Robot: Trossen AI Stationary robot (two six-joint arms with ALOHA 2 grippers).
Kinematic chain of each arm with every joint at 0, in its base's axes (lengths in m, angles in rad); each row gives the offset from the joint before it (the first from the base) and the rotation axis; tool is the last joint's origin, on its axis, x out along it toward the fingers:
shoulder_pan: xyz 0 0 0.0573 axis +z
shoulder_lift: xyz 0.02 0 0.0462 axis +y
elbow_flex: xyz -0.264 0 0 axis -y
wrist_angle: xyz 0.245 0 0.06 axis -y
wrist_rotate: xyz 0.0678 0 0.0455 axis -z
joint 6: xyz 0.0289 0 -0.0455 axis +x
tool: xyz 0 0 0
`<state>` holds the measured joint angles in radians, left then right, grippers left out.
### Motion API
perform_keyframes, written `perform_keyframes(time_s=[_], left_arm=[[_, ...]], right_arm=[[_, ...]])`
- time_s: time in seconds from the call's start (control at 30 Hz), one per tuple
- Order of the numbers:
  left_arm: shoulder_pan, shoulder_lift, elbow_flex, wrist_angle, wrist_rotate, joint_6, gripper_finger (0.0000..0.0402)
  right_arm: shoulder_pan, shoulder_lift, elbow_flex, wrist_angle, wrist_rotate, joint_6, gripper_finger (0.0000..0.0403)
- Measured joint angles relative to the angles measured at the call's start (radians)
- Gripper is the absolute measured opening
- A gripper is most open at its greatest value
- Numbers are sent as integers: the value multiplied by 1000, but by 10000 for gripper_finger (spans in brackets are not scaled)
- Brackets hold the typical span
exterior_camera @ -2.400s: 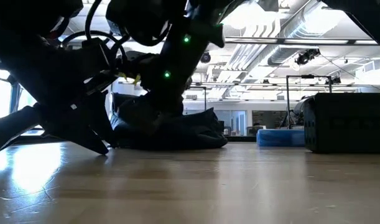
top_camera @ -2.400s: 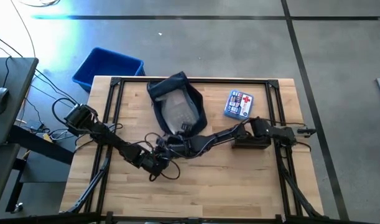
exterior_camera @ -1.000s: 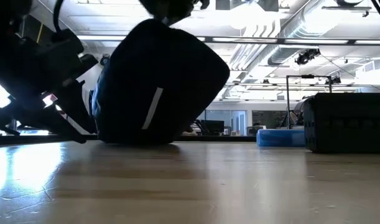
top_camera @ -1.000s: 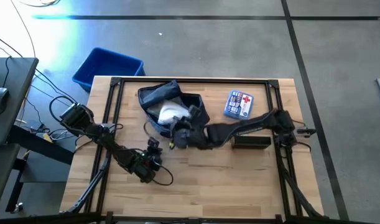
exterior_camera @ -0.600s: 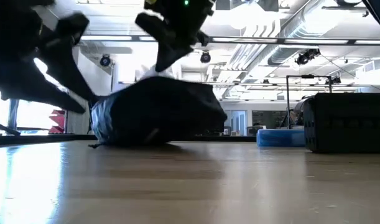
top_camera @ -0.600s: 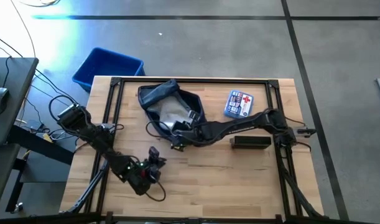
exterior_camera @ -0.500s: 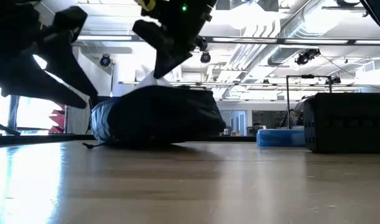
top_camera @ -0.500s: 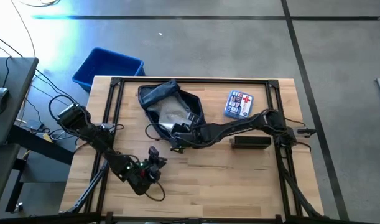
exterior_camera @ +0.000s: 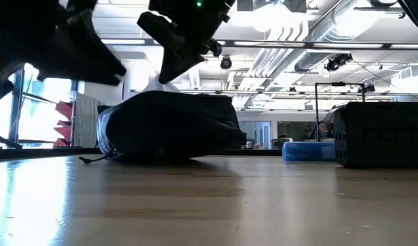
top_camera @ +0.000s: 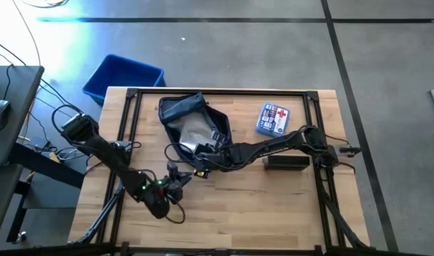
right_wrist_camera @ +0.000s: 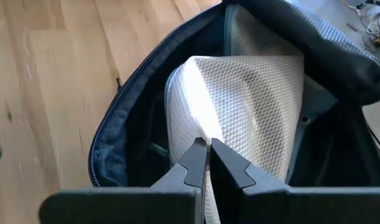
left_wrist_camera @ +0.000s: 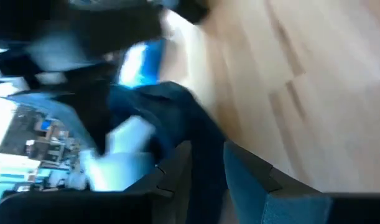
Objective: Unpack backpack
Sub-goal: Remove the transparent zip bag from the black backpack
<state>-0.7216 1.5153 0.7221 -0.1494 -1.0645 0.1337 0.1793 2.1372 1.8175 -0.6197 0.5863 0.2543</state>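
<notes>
In the front middle of the table, the left gripper has risen clear of the wood; its fingers are standing slightly apart with nothing between them, and it is touching nothing.

Just beyond it, the right gripper is hanging at the open mouth of the backpack, its two fingers pressed together on a fold of the white mesh pouch that is lying inside. A second ago this arm was pulling the bag up tall on the wood; now the bag is slumping flat again, while the mesh is peeking above the rim as a pale tip under the gripper in the low view. That suggests the pull is beginning to separate the pouch from the bag rather than dragging both along, and that the left arm may be getting ready to pin the fabric down.

The backpack is sitting in the middle of the table toward its far side, zipper open. A black box is resting to its right under the right arm, with a first-aid kit lying farther back, well apart from the bag. Past the far left corner, a blue bin is standing on the floor.
</notes>
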Motion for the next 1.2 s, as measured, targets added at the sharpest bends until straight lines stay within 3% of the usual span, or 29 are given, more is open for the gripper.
perform_keyframes(time_s=[0.17, 0.47, 0.6, 0.67, 0.83, 0.97, 1.2], left_arm=[[79, -29, -71, 24, 94, -54, 75], [191, -29, -105, 99, 247, 6, 71], [223, -13, -105, 105, 395, -22, 25], [231, 9, -105, 100, 416, -32, 7], [253, 72, -105, 104, 491, -39, 7], [264, 112, -105, 126, 543, -44, 2], [254, 120, -105, 124, 544, -44, 0]], right_arm=[[-1, 4, 0, 11, -16, -1, 0], [-1, 5, 0, 29, -23, -1, 0], [-2, 2, 0, 81, 26, -17, 0], [-5, -6, 1, 112, 52, -38, 0], [-19, -19, 59, 123, 114, -89, 0], [-39, -19, 107, 165, 91, -122, 0], [-51, -19, 169, 163, 106, -169, 0]])
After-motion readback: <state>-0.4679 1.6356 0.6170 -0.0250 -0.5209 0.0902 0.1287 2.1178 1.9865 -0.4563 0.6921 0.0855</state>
